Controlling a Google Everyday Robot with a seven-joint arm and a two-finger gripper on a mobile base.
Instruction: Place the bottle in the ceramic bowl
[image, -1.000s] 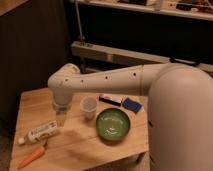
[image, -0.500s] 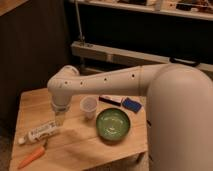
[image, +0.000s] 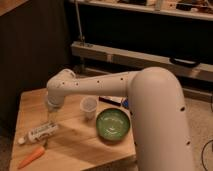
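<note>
Orange and tapered, a carrot (image: 31, 157) lies nearest to me on the pale wooden table (image: 75, 150), below and to the left of the gripper (image: 51, 118). Just past it I see the small slim whitish plastic bottle (image: 39, 133), flat on its side on the wood with its white cap pointing away from the gripper. The gripper hangs at a slant from the white arm (image: 100, 85) over the bottle's capless end, very close to it. Its fingers stand spread and I see nothing held between them. I cannot tell whether a fingertip touches the bottle.

To the gripper's right, well apart from the bottle, sits the round glossy green ceramic bowl (image: 113, 125), with nothing inside it. Between gripper and bowl, and a little farther back, a small translucent plastic cup (image: 89, 107) stands upright. Beyond the cup, a flat dark object lies near a separate blue one partly hidden under the arm. Far behind the gripper, a grey metal rail (image: 130, 57) runs across in front of dark shelving.
</note>
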